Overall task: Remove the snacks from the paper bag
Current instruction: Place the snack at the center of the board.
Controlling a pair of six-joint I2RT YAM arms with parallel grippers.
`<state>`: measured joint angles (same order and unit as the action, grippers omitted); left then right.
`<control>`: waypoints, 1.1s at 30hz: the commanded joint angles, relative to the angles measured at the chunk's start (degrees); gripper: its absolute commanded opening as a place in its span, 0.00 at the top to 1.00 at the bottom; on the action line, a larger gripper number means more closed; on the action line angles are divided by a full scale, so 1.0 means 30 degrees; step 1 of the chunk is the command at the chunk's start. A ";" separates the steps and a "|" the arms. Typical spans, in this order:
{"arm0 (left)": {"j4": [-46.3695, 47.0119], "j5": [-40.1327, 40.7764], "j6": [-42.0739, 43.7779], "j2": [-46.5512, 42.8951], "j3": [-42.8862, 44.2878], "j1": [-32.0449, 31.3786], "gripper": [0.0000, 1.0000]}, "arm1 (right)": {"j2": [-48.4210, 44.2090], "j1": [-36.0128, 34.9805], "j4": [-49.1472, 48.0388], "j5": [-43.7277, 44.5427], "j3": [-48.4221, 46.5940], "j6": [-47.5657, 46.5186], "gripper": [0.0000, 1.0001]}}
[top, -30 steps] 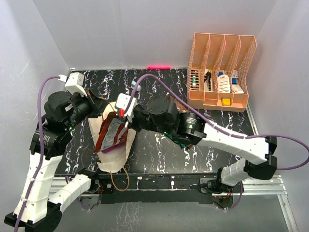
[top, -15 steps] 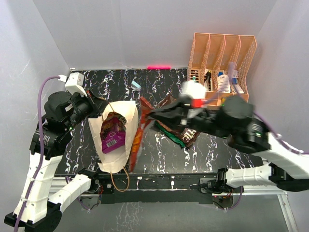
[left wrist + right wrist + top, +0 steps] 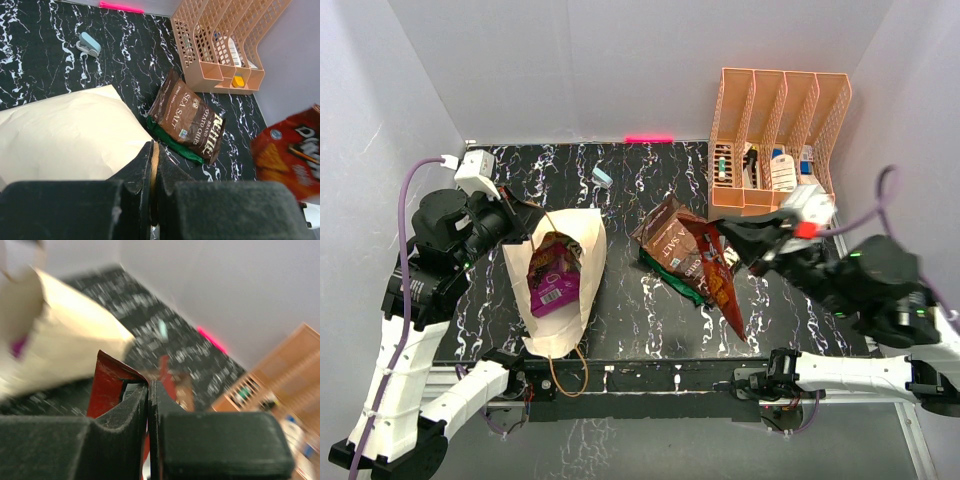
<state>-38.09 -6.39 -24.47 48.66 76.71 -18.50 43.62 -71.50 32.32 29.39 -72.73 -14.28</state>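
Dangling red-brown foil packet (image 3: 720, 282) from raised right hand (image 3: 733, 238), left hand (image 3: 525, 222) also raised, pinching tan kraft paper bag (image 3: 586, 250) rim.

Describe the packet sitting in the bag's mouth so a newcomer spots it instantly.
Find the large tan kraft paper bag on the left of the black marbled table. In its open mouth lies a glossy purple foil packet with a white patch. It is the only purple one; the brown packet, green packet and red packet are outside, to its right.
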 commanded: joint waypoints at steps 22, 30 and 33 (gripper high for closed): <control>0.0571 -0.0907 -0.0409 0.0065 0.0360 -0.0004 1.00 | 0.2392 0.1914 -0.4474 0.5648 0.3018 -0.2868 0.92; 0.0386 -0.0844 -0.0469 -0.0049 0.0414 0.0001 1.00 | 0.9388 0.7309 -0.3765 0.2714 -0.1874 0.1704 0.93; 0.0258 -0.0705 -0.0457 -0.0130 0.0543 -0.0017 1.00 | 1.2091 0.8502 -0.2130 0.1299 -0.4720 0.4386 0.93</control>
<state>-38.24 -8.40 -25.63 49.01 76.75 -18.50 73.03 -49.98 23.97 39.53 -76.64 -13.78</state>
